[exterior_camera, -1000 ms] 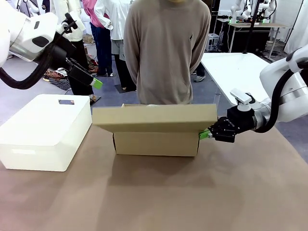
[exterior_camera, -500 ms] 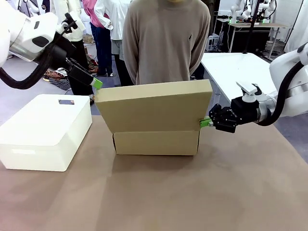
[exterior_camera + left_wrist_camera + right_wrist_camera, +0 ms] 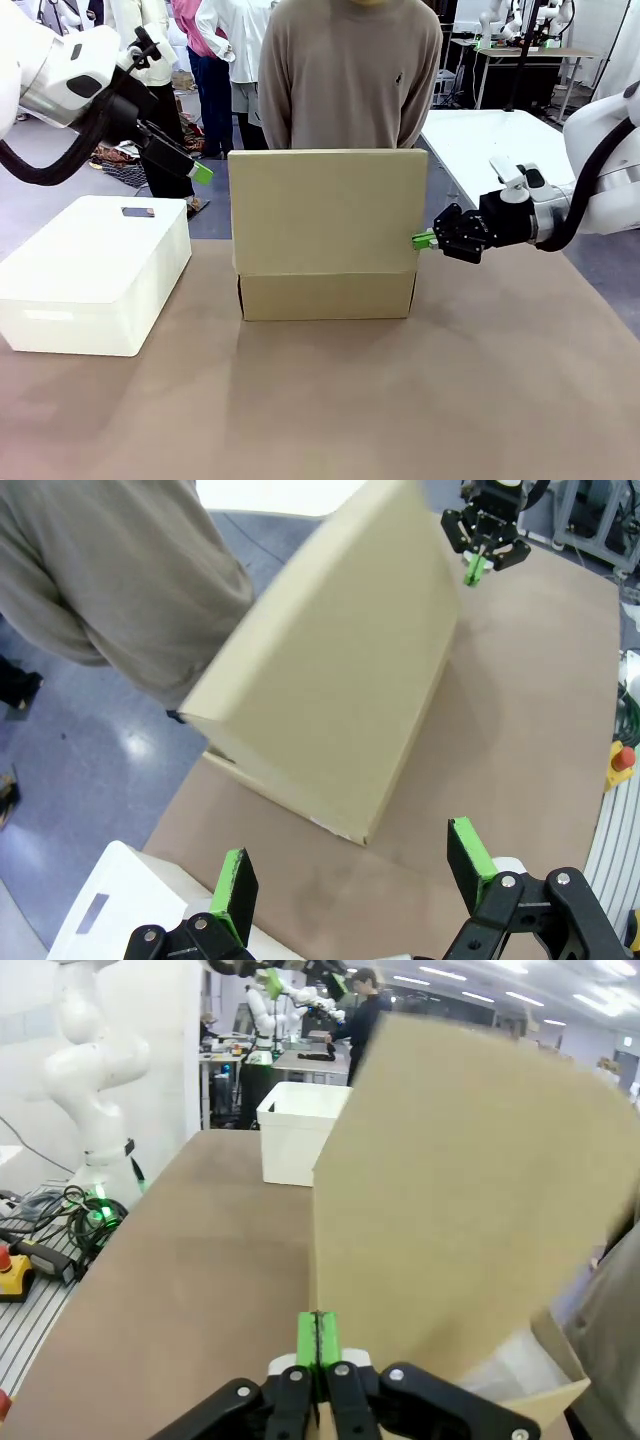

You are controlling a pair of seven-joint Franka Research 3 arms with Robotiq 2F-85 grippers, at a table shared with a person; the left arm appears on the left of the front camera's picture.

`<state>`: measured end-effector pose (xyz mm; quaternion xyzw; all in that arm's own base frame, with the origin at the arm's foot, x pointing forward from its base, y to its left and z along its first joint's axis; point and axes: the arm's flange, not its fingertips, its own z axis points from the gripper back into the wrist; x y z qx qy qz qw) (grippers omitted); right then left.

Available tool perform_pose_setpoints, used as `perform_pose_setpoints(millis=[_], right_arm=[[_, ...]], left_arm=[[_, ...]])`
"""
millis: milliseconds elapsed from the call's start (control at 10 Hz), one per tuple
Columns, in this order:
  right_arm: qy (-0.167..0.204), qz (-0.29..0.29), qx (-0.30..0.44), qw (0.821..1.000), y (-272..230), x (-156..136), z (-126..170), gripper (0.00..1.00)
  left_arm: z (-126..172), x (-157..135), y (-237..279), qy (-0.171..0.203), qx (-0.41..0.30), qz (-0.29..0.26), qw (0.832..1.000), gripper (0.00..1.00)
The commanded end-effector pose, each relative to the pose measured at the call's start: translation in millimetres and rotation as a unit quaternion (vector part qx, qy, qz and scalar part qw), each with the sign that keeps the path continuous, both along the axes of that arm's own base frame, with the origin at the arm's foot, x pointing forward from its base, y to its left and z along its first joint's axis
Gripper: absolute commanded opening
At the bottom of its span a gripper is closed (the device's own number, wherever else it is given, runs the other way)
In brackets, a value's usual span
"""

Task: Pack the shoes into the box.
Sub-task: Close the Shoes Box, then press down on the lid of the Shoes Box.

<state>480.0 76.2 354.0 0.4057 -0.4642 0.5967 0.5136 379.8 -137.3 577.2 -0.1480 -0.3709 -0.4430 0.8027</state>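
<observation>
The tan cardboard box (image 3: pixel 325 296) stands mid-table with its flap lid (image 3: pixel 328 210) raised upright. My right gripper (image 3: pixel 422 240) is shut, its green tips against the lid's right edge low down. The right wrist view has those shut tips (image 3: pixel 319 1335) at the edge of the lid (image 3: pixel 480 1190), with white tissue paper (image 3: pixel 505 1355) inside the box. My left gripper (image 3: pixel 200 172) hangs open and empty in the air, up and to the left of the box. In the left wrist view it (image 3: pixel 352 865) looks down on the box (image 3: pixel 340 700). The shoes are out of view.
A white rounded plastic box (image 3: pixel 95 270) sits on the brown table at the left. A person (image 3: pixel 345 90) stands right behind the cardboard box at the far edge. A white table (image 3: pixel 490 140) stands at the back right.
The lid has swung up from sticking out nearly flat in front of the box to standing upright. My right gripper rose with its edge. The left arm has stayed still.
</observation>
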Motion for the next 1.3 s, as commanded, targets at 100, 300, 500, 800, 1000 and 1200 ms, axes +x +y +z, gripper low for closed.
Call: perform_pose_setpoints(millis=[100, 300, 500, 800, 1000, 1200], right_arm=[[0.012, -0.035, 0.005, 0.999, 7, 5, 0, 0.00], [0.013, -0.034, 0.001, 0.999, 9, 8, 2, 0.00], [0.019, -0.021, -0.008, 1.000, 10, 3, 12, 0.00], [0.011, -0.017, 0.002, 1.000, 4, 3, 2, 0.00], [0.011, -0.017, 0.002, 1.000, 4, 3, 2, 0.00], [0.011, -0.017, 0.002, 1.000, 4, 3, 2, 0.00]], left_arm=[[0, 1, 1, 0.001, -0.007, -0.009, 1.000, 1.00], [0, 1, 1, 0.001, -0.007, -0.009, 1.000, 1.00], [0, 1, 1, 0.001, -0.007, -0.009, 1.000, 1.00], [0, 1, 1, 0.001, -0.007, -0.009, 1.000, 1.00], [0, 1, 1, 0.001, -0.007, -0.009, 1.000, 1.00], [0, 1, 1, 0.001, -0.007, -0.009, 1.000, 1.00]])
